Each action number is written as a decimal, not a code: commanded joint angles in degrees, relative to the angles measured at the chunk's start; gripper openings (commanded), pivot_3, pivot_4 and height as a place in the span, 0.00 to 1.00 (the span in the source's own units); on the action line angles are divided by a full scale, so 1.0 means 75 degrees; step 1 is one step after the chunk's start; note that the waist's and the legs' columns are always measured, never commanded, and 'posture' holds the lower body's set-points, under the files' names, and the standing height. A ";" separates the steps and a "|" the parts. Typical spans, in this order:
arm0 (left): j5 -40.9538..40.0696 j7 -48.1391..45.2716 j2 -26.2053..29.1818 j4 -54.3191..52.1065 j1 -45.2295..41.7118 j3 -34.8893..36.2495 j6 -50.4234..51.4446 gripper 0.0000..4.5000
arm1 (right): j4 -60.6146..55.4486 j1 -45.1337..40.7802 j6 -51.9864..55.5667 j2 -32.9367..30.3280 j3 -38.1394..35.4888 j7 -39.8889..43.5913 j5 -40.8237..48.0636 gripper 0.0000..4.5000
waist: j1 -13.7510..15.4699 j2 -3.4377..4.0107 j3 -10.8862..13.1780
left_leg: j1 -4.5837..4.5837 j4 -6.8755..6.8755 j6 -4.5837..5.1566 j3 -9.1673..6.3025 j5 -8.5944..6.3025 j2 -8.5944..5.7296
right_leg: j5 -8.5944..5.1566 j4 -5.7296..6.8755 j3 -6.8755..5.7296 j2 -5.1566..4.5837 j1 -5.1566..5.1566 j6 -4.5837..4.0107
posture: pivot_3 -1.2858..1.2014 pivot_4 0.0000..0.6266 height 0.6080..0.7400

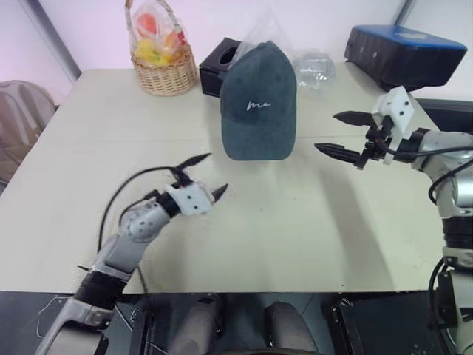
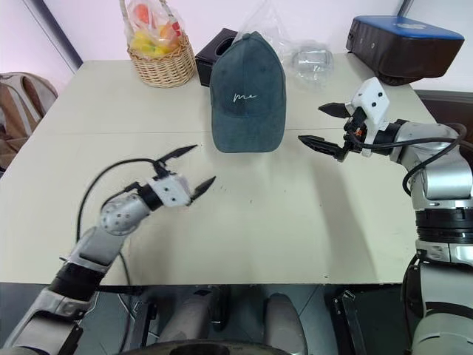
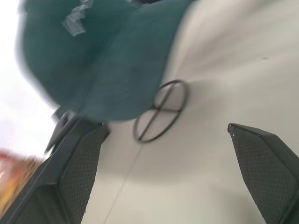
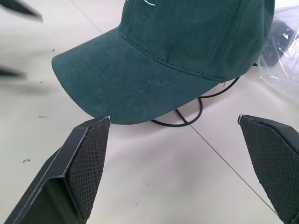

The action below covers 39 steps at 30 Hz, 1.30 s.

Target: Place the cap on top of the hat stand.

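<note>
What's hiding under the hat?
Under the cap you can see a round black wire ring base and a bit of thin stem from the hat stand. The top of the stand is covered by the cap.

Silver-grey arms with black two-fingered grippers

The left gripper [image 1: 205,176] has slim, pointed black fingers on a white block dotted with small dark screw holes, behind it a rounded silver joint and a looping black cable. The right gripper [image 1: 346,134] has the same white block, silver arm segments and black cabling. In the wrist views the finger pads [image 4: 88,154] carry a fine cross-hatched texture.
</note>
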 commanded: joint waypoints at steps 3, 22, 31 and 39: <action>-0.1592 -0.0605 0.0593 -0.1044 -0.0390 0.1539 0.2071 0.99 | 0.0220 -0.0335 -0.0236 -0.0315 -0.0208 0.0230 -0.0070 1.00 | -0.0016 0.0000 0.0000 | 0.0001 -0.0001 0.0001 0.0000 -0.0001 0.0000 | 0.0000 -0.0001 -0.0001 0.0002 -0.0001 0.0000 | 0.52 0.24 1.00; -0.4295 -0.3238 0.2380 -0.1260 -0.1084 0.2648 0.4636 0.99 | 0.0372 -0.0433 -0.0335 -0.0426 -0.0222 0.0437 -0.0164 1.00 | -0.0036 0.0002 0.0002 | 0.0004 -0.0007 0.0000 0.0001 0.0000 0.0003 | -0.0001 -0.0005 0.0002 0.0001 0.0003 -0.0001 | 0.52 0.24 1.00; -0.4354 -0.3583 0.2634 -0.0897 -0.1178 0.2767 0.4525 0.99 | 0.0132 -0.0343 -0.0130 -0.0655 -0.0305 0.0642 -0.0039 1.00 | -0.0039 0.0003 0.0003 | 0.0004 -0.0010 0.0001 0.0001 -0.0001 0.0003 | -0.0001 -0.0008 0.0003 0.0000 0.0000 -0.0002 | 0.52 0.24 1.00; -0.4249 -0.3646 0.2609 -0.0814 -0.1172 0.2717 0.4391 0.99 | -0.0062 -0.0263 -0.0006 -0.0617 -0.0314 0.0634 0.0029 1.00 | -0.0037 0.0003 0.0003 | 0.0003 -0.0010 0.0000 0.0001 0.0000 0.0003 | -0.0001 -0.0008 0.0003 0.0000 0.0000 -0.0002 | 0.52 0.24 1.00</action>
